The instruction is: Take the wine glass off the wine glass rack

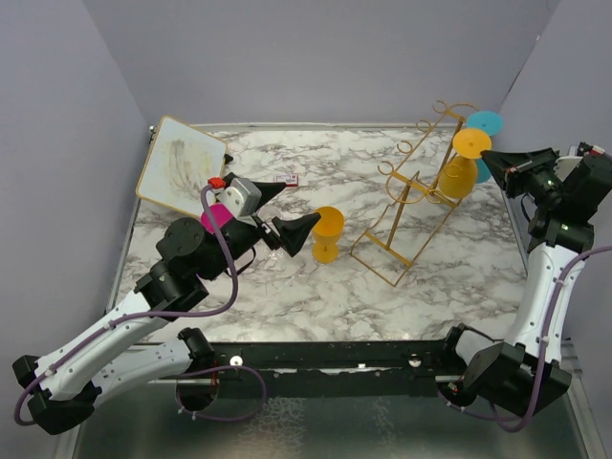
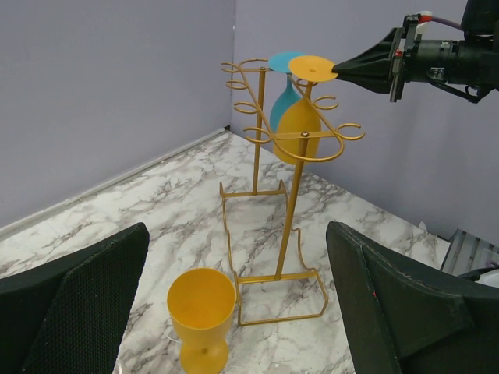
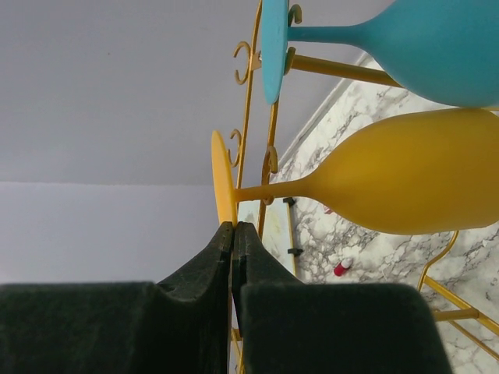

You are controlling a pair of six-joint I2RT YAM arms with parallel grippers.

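Right jaws pinch the yellow wine glass [image 3: 405,183] by its thin foot; it could slip and fall. Left jaws wide open.

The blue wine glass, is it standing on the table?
No, the blue wine glass hangs upside down on the wine glass rack.

Two matte yellow wine glasses: the hung yellow glass [image 1: 459,177] and the standing yellow glass [image 1: 328,226]. One teal wine glass [image 1: 484,122]. One gold thin-wire rack [image 2: 290,210]. One wood-framed whiteboard [image 1: 182,164].
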